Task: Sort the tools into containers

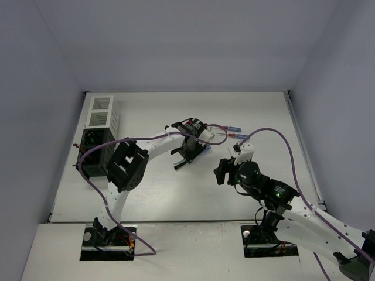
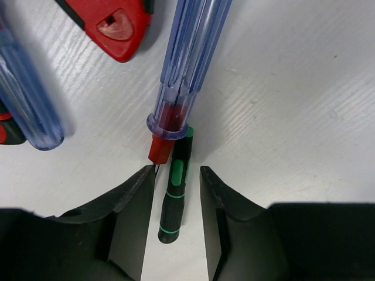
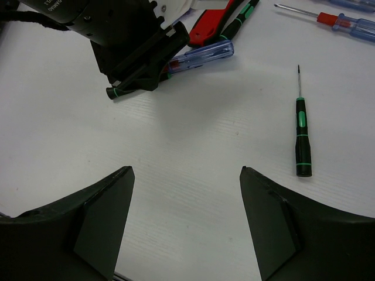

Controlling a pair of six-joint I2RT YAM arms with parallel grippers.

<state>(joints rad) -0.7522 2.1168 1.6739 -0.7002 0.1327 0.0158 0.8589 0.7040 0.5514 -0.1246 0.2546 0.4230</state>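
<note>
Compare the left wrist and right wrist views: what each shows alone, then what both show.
Left wrist only: the gaps between the open left gripper's jaws and the black-and-green screwdriver they flank. Right wrist only: a second black-and-green screwdriver lying alone, and the open, empty right gripper. Both: the left gripper, that flanked screwdriver, a clear blue-handled screwdriver and a red plier handle.

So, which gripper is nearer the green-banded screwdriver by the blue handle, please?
Left. The left gripper has its jaws astride the screwdriver; the right gripper hangs apart from it.

Small screwdriver (image 2: pixel 174 202) between left claw (image 2: pixel 174 175) jaws (larger screwdriver (image 2: pixel 187 58) just beyond).
</note>
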